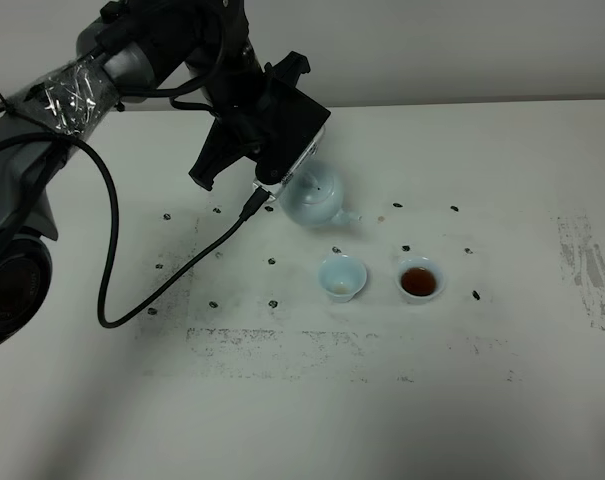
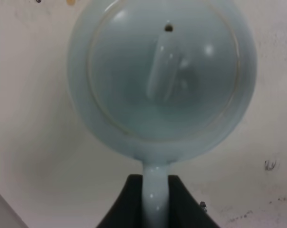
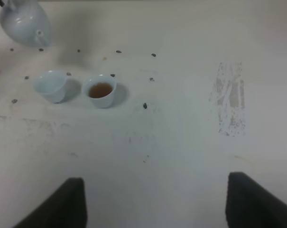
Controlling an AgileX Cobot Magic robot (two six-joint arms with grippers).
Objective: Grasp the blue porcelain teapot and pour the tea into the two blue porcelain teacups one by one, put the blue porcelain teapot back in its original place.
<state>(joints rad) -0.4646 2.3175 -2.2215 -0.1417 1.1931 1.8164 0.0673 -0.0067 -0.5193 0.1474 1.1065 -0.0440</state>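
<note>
Teapot (image 1: pixel 314 195): over the back of the tabletop (image 1: pixel 502 400) on the left arm's side, spout turned toward the cups. Its base hangs clear of the surface.

Left pincer (image 2: pixel 156 192): closed on the teapot's loop handle. The wrist view shows the thin handle pinched between two dark fingers (image 2: pixel 126 204).

Risks, as I judge them:
- Your only hold is a narrow glazed handle. The round body may twist in the pinch as you tilt, and the stream would miss.
- Nothing presses on the lid. A steep tilt could drop it onto a cup.
- Nearer cup (image 1: pixel 342 277): only a faint tint at the bottom, so probably the one left to fill. Farther cup (image 1: pixel 420 280): brown tea inside. They stand near each other, not touching. If you aim at the wrong one, it overflows. If the spout clips either, it tips.
- The black cable (image 1: pixel 108 250) loops across the tabletop beside the arm and may drag.

Right pincer (image 3: pixel 155 204): spread wide, holding nothing, well apart from the cups.

Count: one teapot, one lid, two cups, two pincers, one cable loop. Many dark specks lie scattered on the tabletop.
</note>
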